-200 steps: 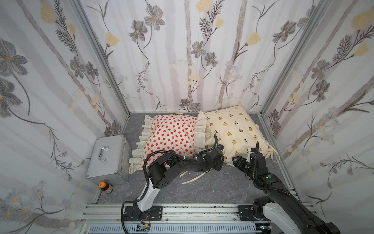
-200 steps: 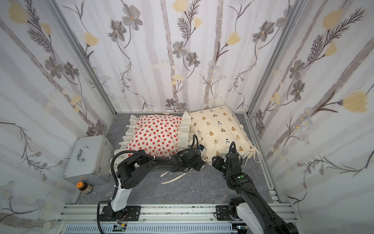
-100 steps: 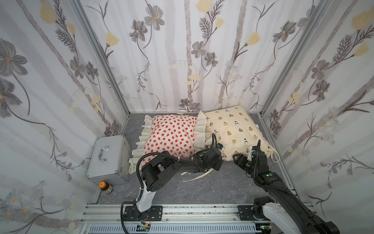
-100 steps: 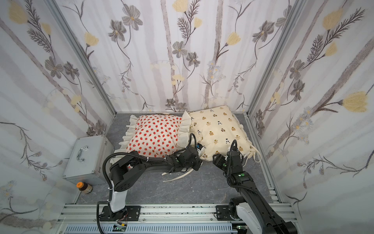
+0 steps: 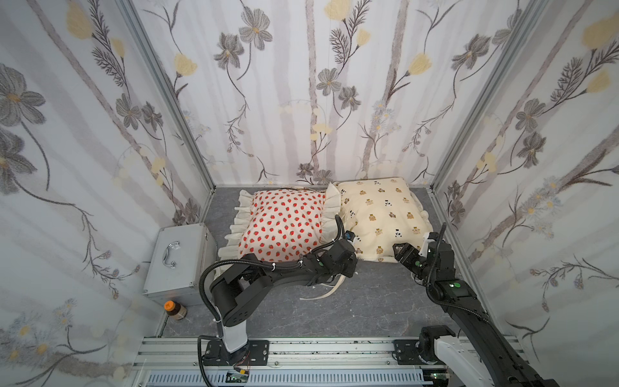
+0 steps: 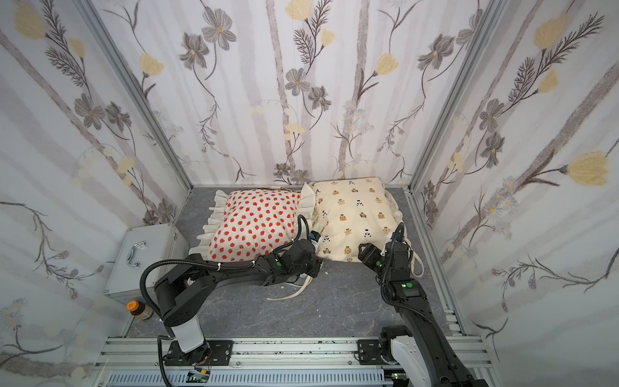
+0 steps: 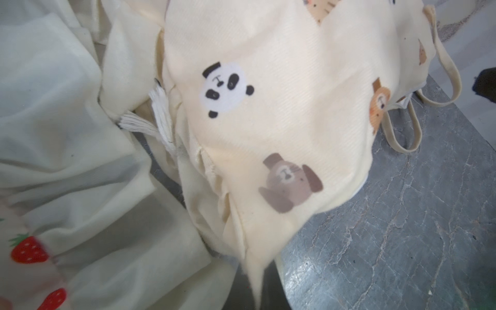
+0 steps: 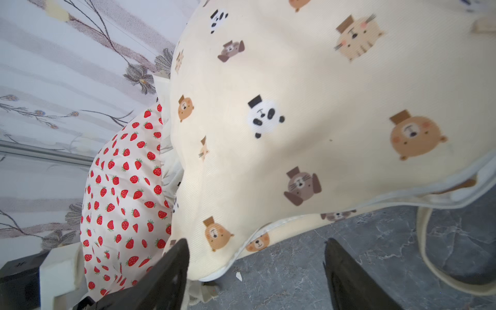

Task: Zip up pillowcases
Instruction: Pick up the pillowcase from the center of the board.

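Two stuffed pillowcases lie side by side at the back of the grey floor. The strawberry pillowcase (image 5: 284,228) (image 6: 258,228) is on the left, the bear pillowcase (image 5: 382,217) (image 6: 355,214) on the right. My left gripper (image 5: 350,259) (image 7: 259,298) is shut on a cream fabric corner at the bear pillowcase's near left end. My right gripper (image 5: 400,254) (image 8: 257,257) stands open just in front of that pillowcase's near edge, holding nothing. A white-edged seam (image 8: 402,198) along that edge gapes in the right wrist view.
A silver metal case (image 5: 177,258) stands at the left wall, with a small orange-capped bottle (image 5: 175,310) in front of it. Loose cream ties (image 5: 328,288) trail on the floor under my left arm. Papered walls close three sides; a rail (image 5: 335,348) runs along the front.
My left gripper has shut on the bear pillowcase's corner and has risen a little. My right gripper has opened wider.
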Action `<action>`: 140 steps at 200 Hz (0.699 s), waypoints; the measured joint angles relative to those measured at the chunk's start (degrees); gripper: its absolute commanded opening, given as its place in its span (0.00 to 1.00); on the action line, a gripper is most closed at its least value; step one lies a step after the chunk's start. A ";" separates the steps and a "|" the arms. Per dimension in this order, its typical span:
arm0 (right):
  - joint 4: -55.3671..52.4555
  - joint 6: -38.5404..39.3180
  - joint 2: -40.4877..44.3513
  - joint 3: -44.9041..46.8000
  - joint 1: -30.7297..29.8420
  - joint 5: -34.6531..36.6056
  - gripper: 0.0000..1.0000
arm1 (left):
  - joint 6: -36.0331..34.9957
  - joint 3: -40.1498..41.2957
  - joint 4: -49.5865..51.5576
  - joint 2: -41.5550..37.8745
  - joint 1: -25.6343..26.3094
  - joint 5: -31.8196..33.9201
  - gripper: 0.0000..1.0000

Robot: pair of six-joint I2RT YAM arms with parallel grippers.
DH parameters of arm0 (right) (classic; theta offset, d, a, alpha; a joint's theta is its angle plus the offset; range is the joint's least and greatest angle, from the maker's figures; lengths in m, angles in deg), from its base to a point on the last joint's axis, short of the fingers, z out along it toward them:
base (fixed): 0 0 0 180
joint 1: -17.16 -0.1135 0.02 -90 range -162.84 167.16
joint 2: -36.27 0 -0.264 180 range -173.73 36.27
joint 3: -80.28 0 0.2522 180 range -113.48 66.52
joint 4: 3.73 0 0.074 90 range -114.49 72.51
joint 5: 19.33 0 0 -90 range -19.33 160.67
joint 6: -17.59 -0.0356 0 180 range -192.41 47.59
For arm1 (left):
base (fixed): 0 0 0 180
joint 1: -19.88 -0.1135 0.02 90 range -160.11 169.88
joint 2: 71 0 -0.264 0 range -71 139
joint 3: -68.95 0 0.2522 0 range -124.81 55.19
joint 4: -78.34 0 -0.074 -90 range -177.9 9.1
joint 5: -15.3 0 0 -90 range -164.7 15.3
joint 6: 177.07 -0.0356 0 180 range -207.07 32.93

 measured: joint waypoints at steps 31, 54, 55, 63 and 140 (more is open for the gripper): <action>-1.03 1.25 0.74 -1.31 4.98 -0.68 0.80 | 0.44 0.26 0.35 -3.69 -1.07 0.46 0.00; -2.05 2.03 1.49 -1.73 8.26 -0.92 0.82 | 0.61 0.22 0.39 -5.84 -1.33 0.83 0.00; -2.08 2.03 1.49 -1.73 8.35 -0.92 0.82 | 0.61 0.20 0.39 -5.88 -1.36 0.83 0.00; -2.34 2.27 1.36 -1.88 9.29 -1.03 0.82 | 0.63 -0.04 0.57 -6.43 -1.66 0.90 0.00; -3.58 3.50 0.24 -5.57 14.32 -1.42 0.82 | 0.17 -6.67 2.45 -11.10 -3.98 1.49 0.00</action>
